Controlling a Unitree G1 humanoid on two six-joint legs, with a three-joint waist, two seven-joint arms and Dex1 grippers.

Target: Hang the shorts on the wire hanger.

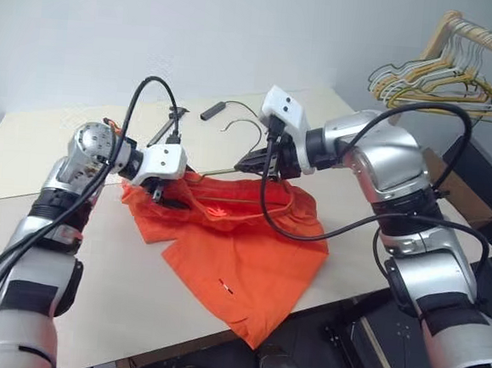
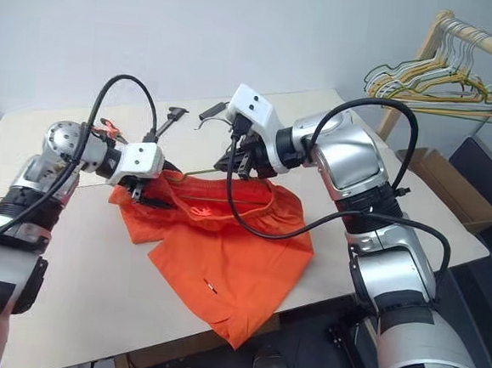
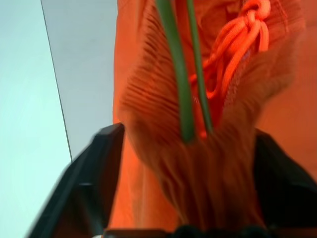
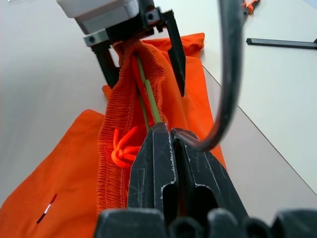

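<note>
The bright orange shorts point(image 1: 252, 265) lie crumpled on the pale table point(image 1: 36, 146), one leg hanging over the front edge. The thin wire hanger point(image 1: 244, 122) has its hook above the table behind the shorts, and its wire point(image 4: 148, 94) runs inside the gathered waistband point(image 4: 121, 124). My right gripper point(image 4: 171, 131) is shut on the wire hanger just outside the waistband. My left gripper point(image 1: 166, 196) is at the other end of the raised waistband. Its fingers point(image 3: 96, 173) stand apart on either side of the bunched elastic and the wire, with gaps showing.
A bunch of yellow and white hangers point(image 1: 442, 76) hangs on a wooden rail at the back right. A black cable with a cylindrical end point(image 1: 213, 111) and a black tool point(image 1: 167, 128) lie behind the shorts. A cardboard box point(image 2: 450, 187) sits beyond the table's right edge.
</note>
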